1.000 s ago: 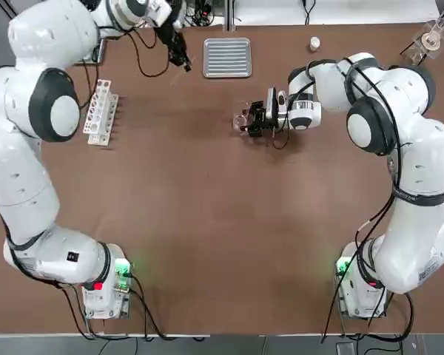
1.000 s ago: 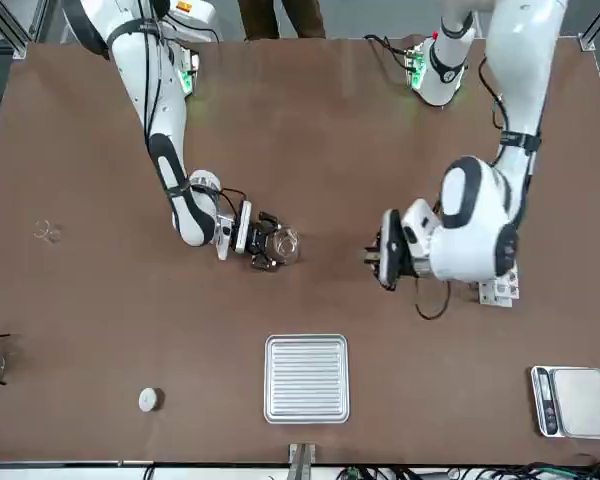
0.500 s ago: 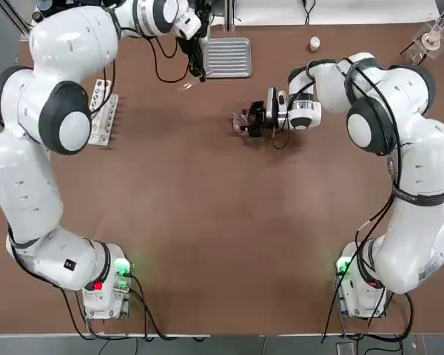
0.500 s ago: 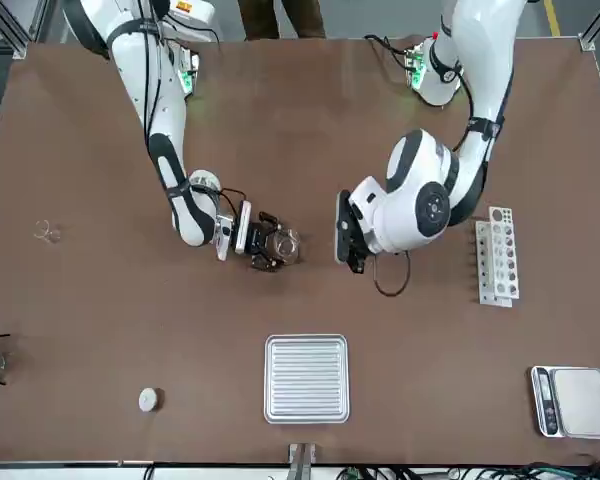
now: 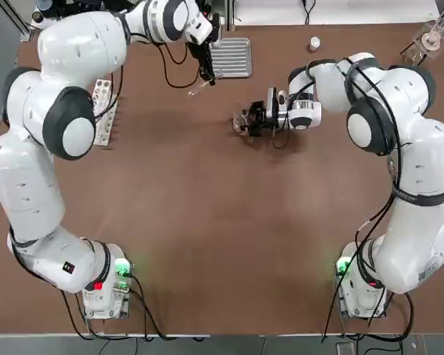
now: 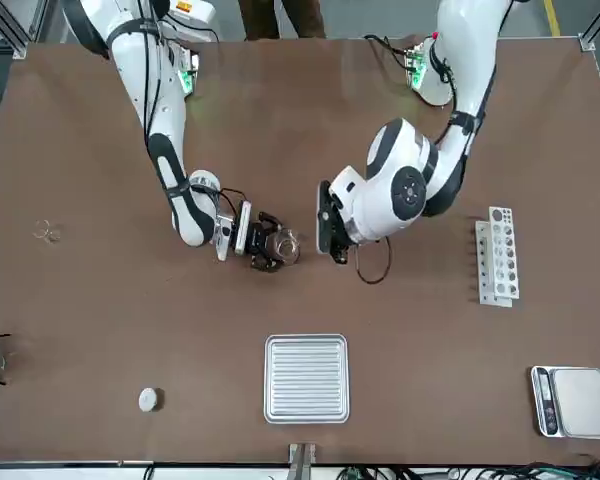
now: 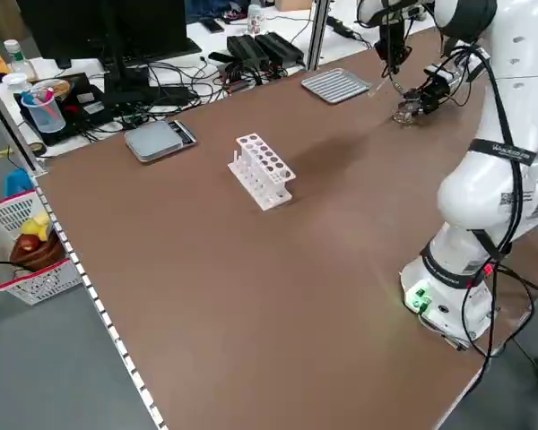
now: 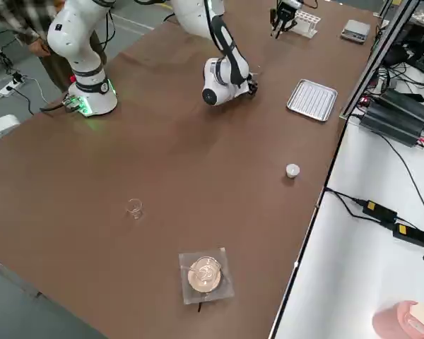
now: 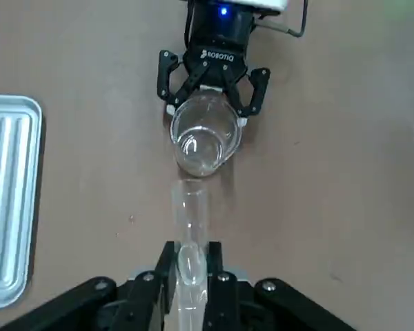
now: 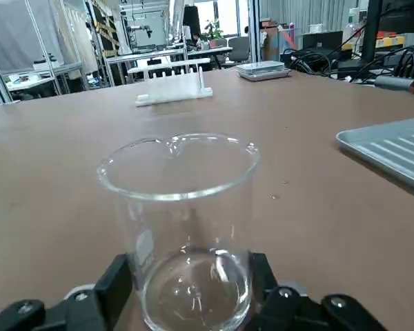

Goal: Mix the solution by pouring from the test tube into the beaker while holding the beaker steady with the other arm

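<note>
your right gripper (image 9: 208, 96) is clamped around the beaker (image 9: 205, 135), which stands upright on the counter (image 5: 207, 222) near the middle of its far half, a little toward the metal tray (image 5: 230, 57); the jaws hug the glass low on both sides, and the right wrist view shows its spout facing away from that gripper. leave that hold alone — its only job is to stop the glass sliding or tipping. your left gripper (image 9: 190, 265) is clenched on the test tube (image 9: 190, 227), pinching it near the closed end so the open mouth points toward the beaker; in the left wrist view the mouth sits just short of the beaker's rim, not yet over it. i can't tell from these views how much liquid is in the tube. the step in hand looks like the final approach before the pour, so bring the tube's mouth over the middle of the opening rather than the edge, keep it slightly above the rim without knocking the glass, and only then tip from the wrist, slowly — a fast roll could send the stream past the far wall. watch that the left gripper stays clear of the right one's fingers (image 9: 257, 96), which flank the beaker closely. the rack (image 5: 101, 111) stands well apart on the left side.
</note>
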